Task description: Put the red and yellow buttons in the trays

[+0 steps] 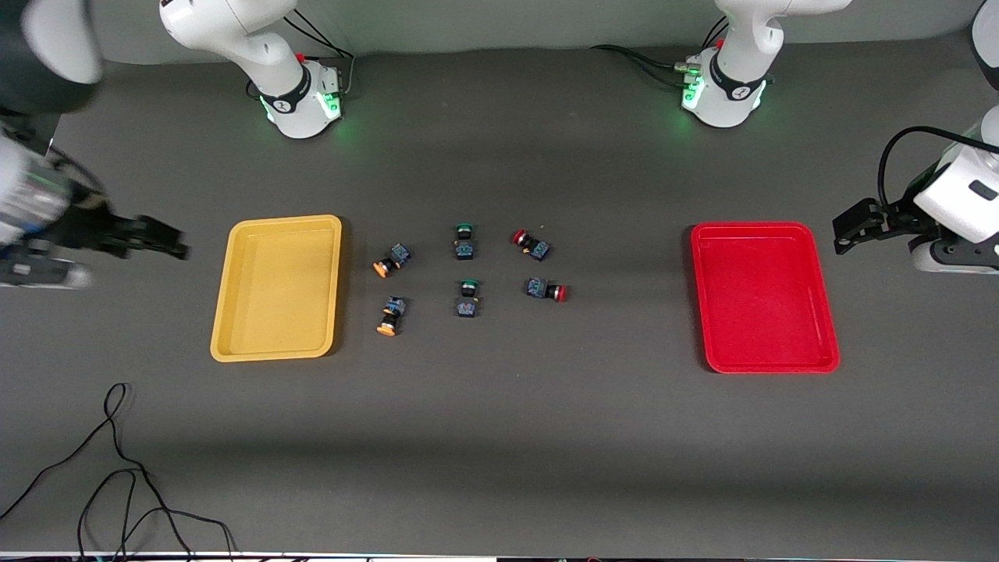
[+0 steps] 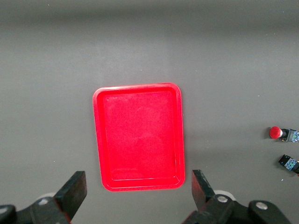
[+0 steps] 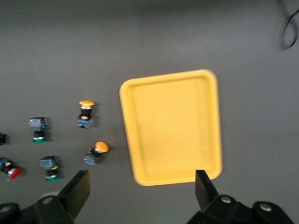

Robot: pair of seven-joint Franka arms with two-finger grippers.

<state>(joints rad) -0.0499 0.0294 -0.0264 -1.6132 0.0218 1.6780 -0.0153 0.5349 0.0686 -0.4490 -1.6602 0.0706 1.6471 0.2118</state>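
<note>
Both claws wide open, empty: left gripper (image 2: pixel 135 196) by red tray (image 1: pixel 819 297), right gripper (image 3: pixel 140 196) by yellow tray (image 1: pixel 234 289); buttons (image 1: pixel 467 273) between trays.

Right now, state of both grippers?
Left gripper: open, empty, up beside the red tray at the left arm's end of the table.
Right gripper: open, empty, up beside the yellow tray.

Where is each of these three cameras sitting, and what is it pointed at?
Front view: high across the table, facing both arm bases; yellow tray, red tray, buttons between.
Left wrist view: on the left arm, looking down at the red tray; open left gripper shows.
Right wrist view: on the right arm, above the yellow tray; open right gripper shows.
Each wrist view shares its tray with the front view.
</note>
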